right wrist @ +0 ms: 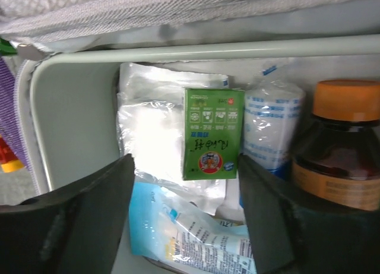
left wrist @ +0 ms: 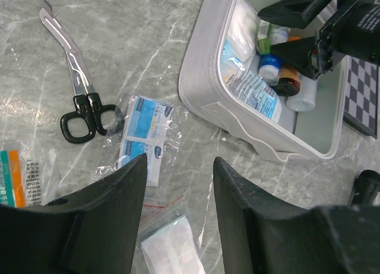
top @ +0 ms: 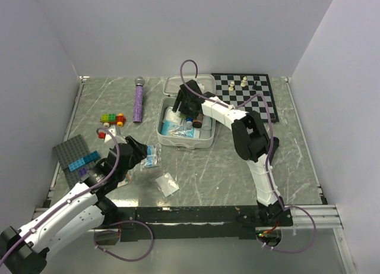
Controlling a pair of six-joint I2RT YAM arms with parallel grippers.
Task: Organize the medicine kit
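White walls box in a grey marbled bench (top: 225, 167). The right hand (right wrist: 185, 173) hangs with fingers spread and empty over the open medicine kit (top: 184, 144), which sits just past the bench's centre toward 12 o'clock, its lid tipped back. Straight beyond this hand's fingers a green box (right wrist: 212, 134) lies on a clear pack of white gauze (right wrist: 151, 149). At 3 o'clock of the box stand a wrapped bandage roll (right wrist: 273, 131) and an amber bottle with an orange cap (right wrist: 338, 149). A chessboard (top: 249, 93) lies at 2 o'clock of the kit. The left hand (left wrist: 179, 173), at 8 o'clock of the kit, is half open and holds nothing, above a blue-and-white sachet pack (left wrist: 145, 137). In the left wrist view, black-handled scissors (left wrist: 80, 90) lie at 10 o'clock of that pack. A purple wand (top: 138, 98) and toy bricks (top: 111, 117) lie at 9 o'clock of the kit.
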